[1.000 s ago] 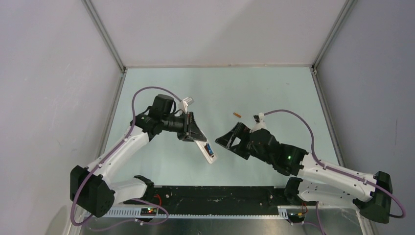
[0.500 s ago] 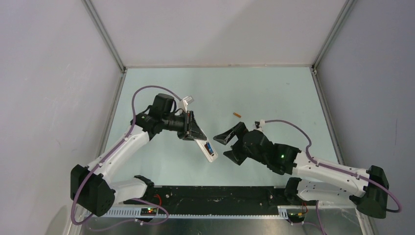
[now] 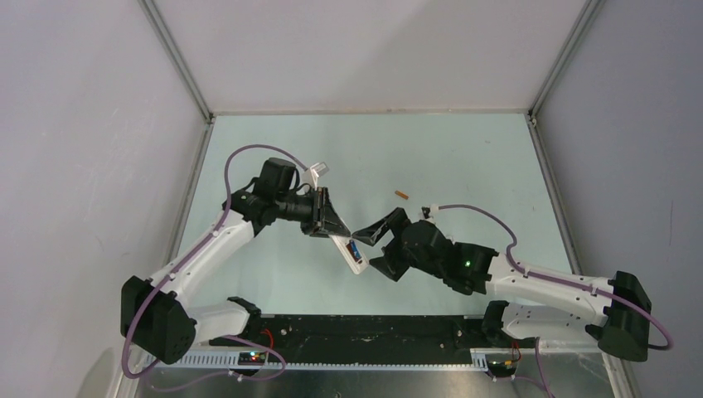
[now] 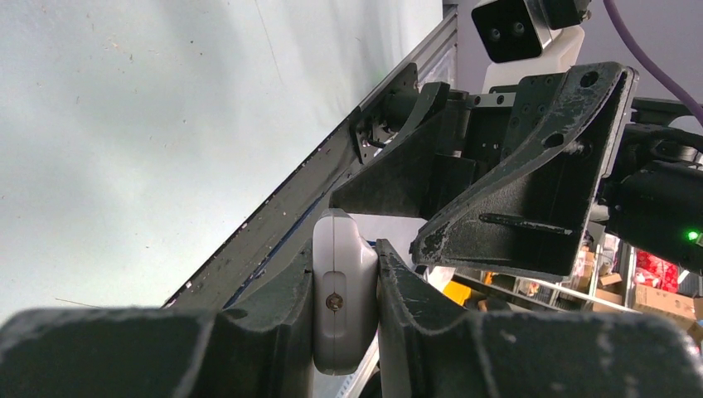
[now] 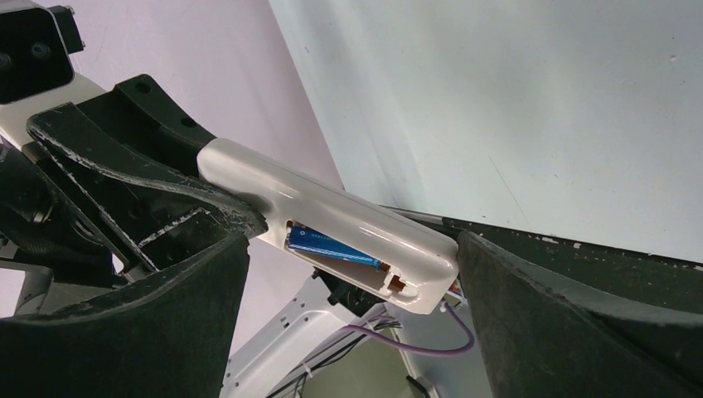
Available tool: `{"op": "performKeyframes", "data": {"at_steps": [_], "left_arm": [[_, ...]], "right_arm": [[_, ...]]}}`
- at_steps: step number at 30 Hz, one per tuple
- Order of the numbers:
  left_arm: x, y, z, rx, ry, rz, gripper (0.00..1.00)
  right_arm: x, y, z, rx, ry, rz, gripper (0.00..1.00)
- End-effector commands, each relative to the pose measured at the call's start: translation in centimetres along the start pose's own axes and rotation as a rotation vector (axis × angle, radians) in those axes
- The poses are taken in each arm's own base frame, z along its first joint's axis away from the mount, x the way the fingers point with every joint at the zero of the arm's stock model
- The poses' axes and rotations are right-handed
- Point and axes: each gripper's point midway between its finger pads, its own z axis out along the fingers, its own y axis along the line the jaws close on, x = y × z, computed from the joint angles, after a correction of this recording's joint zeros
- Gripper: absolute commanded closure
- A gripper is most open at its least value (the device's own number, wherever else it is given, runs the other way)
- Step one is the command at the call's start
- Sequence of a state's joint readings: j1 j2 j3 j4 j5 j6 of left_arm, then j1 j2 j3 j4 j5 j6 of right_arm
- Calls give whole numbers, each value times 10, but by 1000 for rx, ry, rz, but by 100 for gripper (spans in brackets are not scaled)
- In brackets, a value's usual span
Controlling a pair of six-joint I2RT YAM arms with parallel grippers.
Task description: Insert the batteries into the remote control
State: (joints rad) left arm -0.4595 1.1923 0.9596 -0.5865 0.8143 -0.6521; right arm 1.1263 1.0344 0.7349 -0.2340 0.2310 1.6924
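Fingers (image 5: 572, 323) of right gripper (image 3: 369, 249) straddle remote control (image 5: 348, 220) pinched by left gripper (image 3: 334, 232).

No readable text, label or number anywhere.

Remote control (image 3: 355, 255) between left gripper (image 3: 335, 231) and right gripper (image 3: 366, 251), 1 battery (image 5: 332, 246) in it; other battery (image 3: 401, 195) on table (image 3: 464, 157) behind them
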Motion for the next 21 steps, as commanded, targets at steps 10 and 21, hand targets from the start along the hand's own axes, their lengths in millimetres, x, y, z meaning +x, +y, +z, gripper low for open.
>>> {"op": "performKeyframes", "data": {"at_steps": [10, 21], "left_arm": [[-17, -26, -9, 53, -51, 72, 100], [-16, -28, -10, 62, -52, 77, 100]], "right_arm": [[12, 40, -4, -123, 33, -19, 14], [14, 42, 1, -137, 35, -37, 8]]}}
